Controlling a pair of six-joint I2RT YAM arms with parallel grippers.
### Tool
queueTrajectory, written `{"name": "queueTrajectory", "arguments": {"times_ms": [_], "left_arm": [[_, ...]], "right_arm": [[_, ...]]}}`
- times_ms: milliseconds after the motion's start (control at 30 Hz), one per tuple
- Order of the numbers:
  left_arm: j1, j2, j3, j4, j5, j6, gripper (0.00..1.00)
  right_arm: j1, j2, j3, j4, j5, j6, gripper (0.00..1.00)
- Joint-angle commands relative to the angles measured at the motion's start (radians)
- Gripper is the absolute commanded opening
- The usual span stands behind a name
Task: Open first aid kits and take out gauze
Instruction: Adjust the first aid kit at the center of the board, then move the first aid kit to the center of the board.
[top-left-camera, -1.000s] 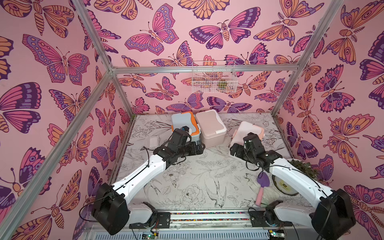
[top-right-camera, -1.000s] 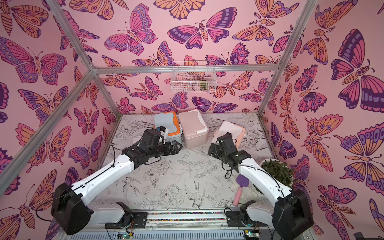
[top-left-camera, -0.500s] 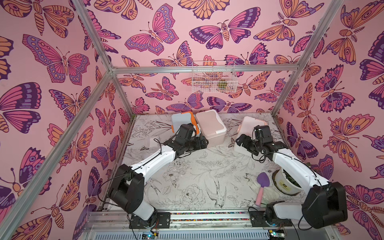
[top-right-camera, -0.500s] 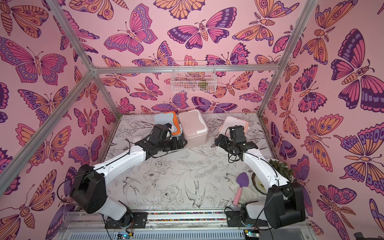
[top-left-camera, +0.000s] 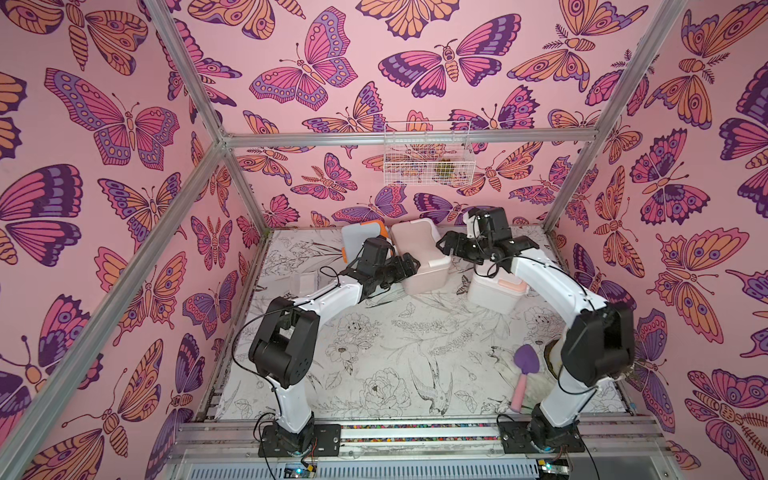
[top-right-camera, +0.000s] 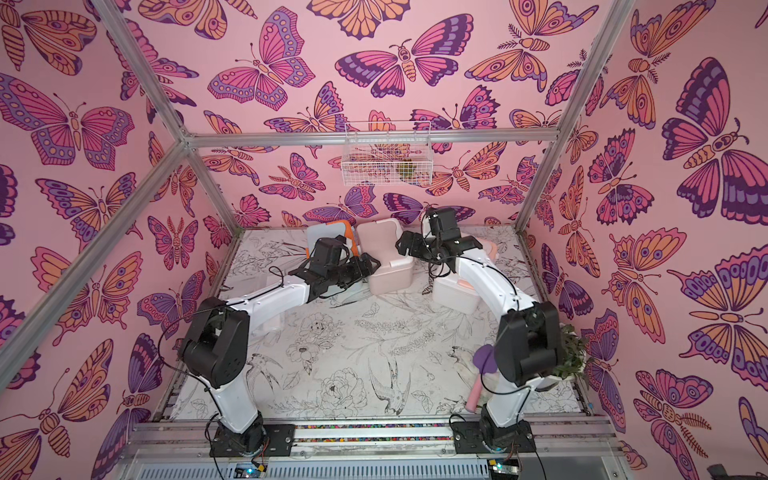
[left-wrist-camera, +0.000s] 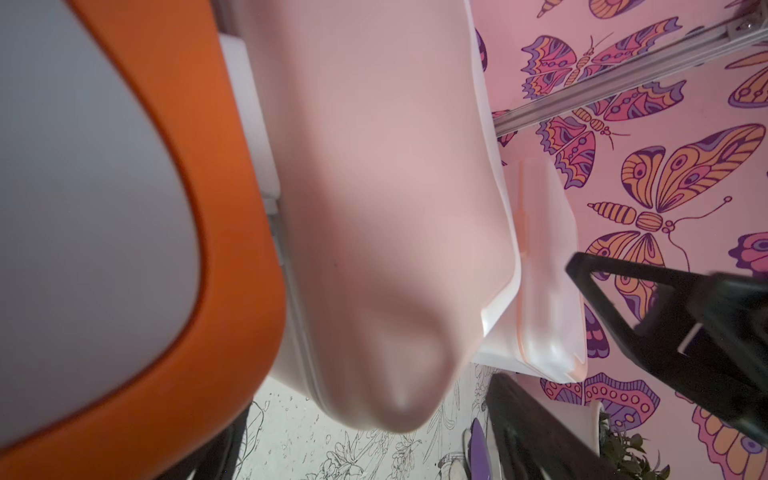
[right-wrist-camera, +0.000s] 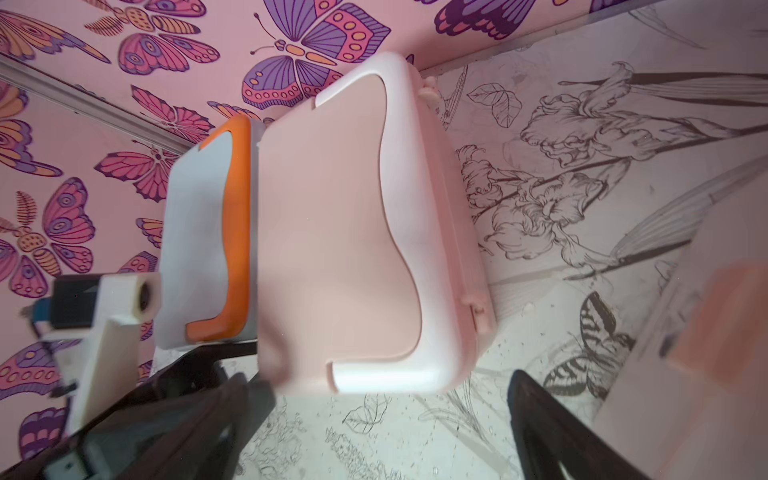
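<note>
Three first aid kits stood with lids closed along the back of the worktop (top-left-camera: 395, 345): light blue kit (top-left-camera: 357, 241) on the left, dusty pink kit (top-left-camera: 417, 253) in the middle touching it, and white kit (top-left-camera: 494, 293) apart on the right. A second earlier both arms had lain low, with the jaws in front of the outer kits. The left gripper (top-left-camera: 409, 267) had since moved to the pink kit's left wall, and the right gripper (top-left-camera: 451, 249) to its right edge, its forearm crossing over the white kit. Both jaws stood wide apart and held nothing. The white kit had shifted a little; the other two had roughly kept their places. The purple trowel (top-left-camera: 527, 361) lay near the right arm's base.
</note>
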Motion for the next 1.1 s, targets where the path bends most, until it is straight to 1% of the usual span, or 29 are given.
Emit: {"name": "queueTrajectory", "arguments": {"times_ms": [0,67,167,300,433,600,800,1067], "left_arm": [[0.052,-0.027,-0.041,0.059,-0.061,-0.013,0.91],[0.087,-0.042,-0.066,0.059,-0.050,-0.024,0.91],[0.097,-0.065,-0.082,0.060,-0.026,-0.022,0.91],[0.065,-0.071,-0.073,0.059,0.009,-0.019,0.90],[0.018,-0.053,-0.033,0.040,0.008,0.000,0.90],[0.000,0.012,0.029,0.021,0.006,0.011,0.89],[-0.031,0.077,0.110,0.009,0.057,0.030,0.88],[-0.089,0.079,0.124,0.003,0.082,0.032,0.88]], "right_arm": [[-0.008,0.096,0.119,-0.103,-0.045,-0.088,0.96],[-0.010,0.149,0.181,-0.132,-0.047,-0.106,0.96],[-0.018,0.213,0.245,-0.149,-0.084,-0.113,0.96],[-0.019,0.272,0.297,-0.149,-0.137,-0.114,0.95],[-0.018,0.302,0.316,-0.142,-0.165,-0.097,0.94],[-0.017,0.306,0.299,-0.122,-0.186,-0.078,0.94],[-0.013,0.286,0.242,-0.102,-0.216,-0.074,0.94],[0.005,0.206,0.135,-0.104,-0.232,-0.101,0.91]]}}
